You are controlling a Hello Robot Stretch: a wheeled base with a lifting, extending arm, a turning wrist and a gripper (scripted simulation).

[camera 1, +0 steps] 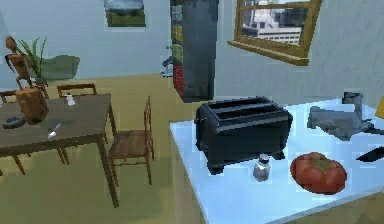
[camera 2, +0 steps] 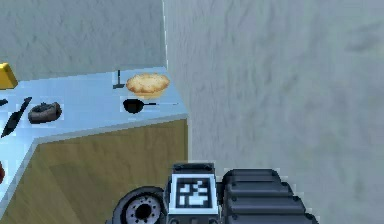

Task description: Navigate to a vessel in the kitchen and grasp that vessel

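On the counter (camera 2: 95, 112), dark round vessel (camera 2: 42, 113)

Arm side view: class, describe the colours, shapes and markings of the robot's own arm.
The arm is a dark, almost black block of rounded ribbed segments. Left of it sits a white square tag with black marks, framed in dark. Further left is a dark round part with a paler centre. No cables can be made out.

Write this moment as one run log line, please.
place: kitchen | ahead: toaster, tomato on counter | side: black pan beside pie
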